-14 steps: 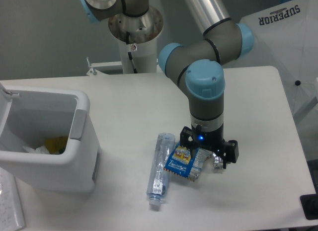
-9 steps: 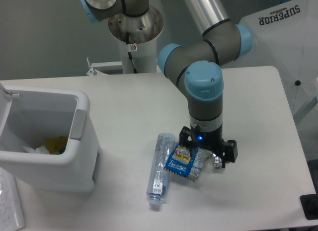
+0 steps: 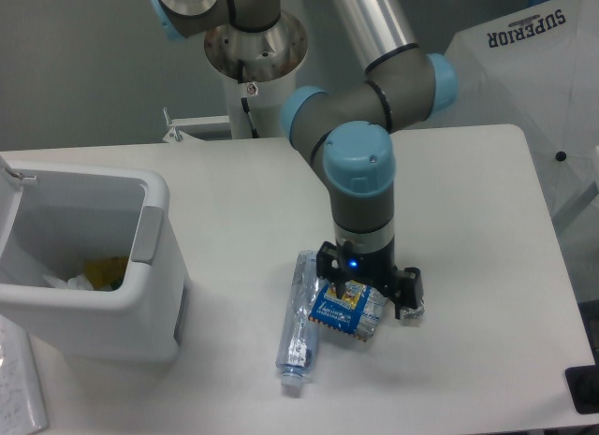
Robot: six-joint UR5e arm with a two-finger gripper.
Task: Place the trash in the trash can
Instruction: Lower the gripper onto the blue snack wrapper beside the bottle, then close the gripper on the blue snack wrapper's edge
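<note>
Directly over the blue snack packet, the arm's gripper pointed straight down, its jaws wide open and holding nothing. Crumpled silver foil peeked out beside the gripper, mostly covered. A clear crushed bottle lay beside the packet on the white counter. Well to the left stood the smooth white bin, cut off by the frame's edge.
</note>
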